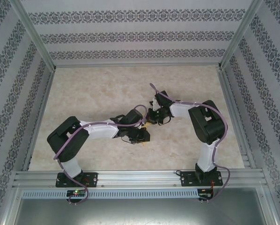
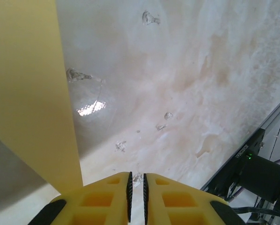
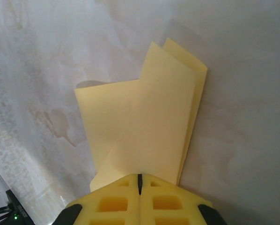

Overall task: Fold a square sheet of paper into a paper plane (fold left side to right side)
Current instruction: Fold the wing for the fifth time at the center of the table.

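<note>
Right wrist view gives the clearest read: the right gripper (image 3: 140,185) is clamped shut on the near edge of the yellow paper (image 3: 144,122). The paper fans out ahead of the right gripper as a narrow, already creased shape of several layers. One flap juts out to the side of the main strip, and the far corners do not line up. The paper casts a shadow on the marbled table (image 3: 243,140) beyond the right gripper, so it looks lifted or tilted rather than lying flat, though how far I cannot tell. The left gripper (image 2: 137,192) sits just beside the right gripper. Its fingers are drawn almost together with a thin slit between the pads and nothing visible in that slit, and a band of the yellow paper runs past its outer side. The step in hand looks like bringing one side of the sheet across onto the other and setting the crease. To do that well, the right gripper's pinch should act as the fixed anchor. The loose layers should be squared up against each other before any pressing, since a misaligned corner would lock into the crease. The left gripper would need to part its fingers to take the free flap. Thin paper buckles easily, so a slow, low sweep away from the right gripper suits best.
</note>
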Robot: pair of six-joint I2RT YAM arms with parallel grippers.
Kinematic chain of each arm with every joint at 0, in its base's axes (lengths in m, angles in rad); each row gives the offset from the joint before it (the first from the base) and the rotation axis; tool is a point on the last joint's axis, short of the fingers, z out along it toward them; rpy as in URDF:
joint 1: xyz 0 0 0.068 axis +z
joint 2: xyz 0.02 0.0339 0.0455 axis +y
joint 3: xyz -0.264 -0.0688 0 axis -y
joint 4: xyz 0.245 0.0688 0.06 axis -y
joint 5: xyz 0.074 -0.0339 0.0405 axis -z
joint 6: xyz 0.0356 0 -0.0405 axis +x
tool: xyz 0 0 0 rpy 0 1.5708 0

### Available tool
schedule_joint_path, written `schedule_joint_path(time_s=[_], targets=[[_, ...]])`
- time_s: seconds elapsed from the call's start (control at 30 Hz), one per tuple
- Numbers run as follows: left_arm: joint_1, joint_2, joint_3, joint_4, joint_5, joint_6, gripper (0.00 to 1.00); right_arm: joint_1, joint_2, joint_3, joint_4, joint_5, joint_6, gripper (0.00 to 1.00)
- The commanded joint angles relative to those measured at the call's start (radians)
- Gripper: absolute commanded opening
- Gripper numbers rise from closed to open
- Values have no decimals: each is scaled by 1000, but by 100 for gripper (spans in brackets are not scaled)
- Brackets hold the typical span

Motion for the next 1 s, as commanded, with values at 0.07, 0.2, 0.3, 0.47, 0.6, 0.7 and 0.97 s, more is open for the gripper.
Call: schedule_joint_path(time_s=[0.07,0.2,0.3,0.47,0.6,0.7,0.97], targets=[[-15,10,-22,17,32,-14,18,6,67,-13,-62,88,-22,0],[-15,35,-25,31,56,-23,18,5,69,-14,-63,88,-25,0],[-15,43,-24,33,60,-25,18,5,72,-14,-64,86,-23,0],[-14,51,-26,21,36,-17,18,5,72,-13,-63,85,-23,0],[-15,66,-30,25,30,-22,17,5,73,-13,-67,85,-24,0],[-15,73,-39,29,30,-25,17,5,71,-12,-68,85,-26,0],[-16,82,-51,57,39,-32,17,6,72,-15,-68,89,-23,0]])
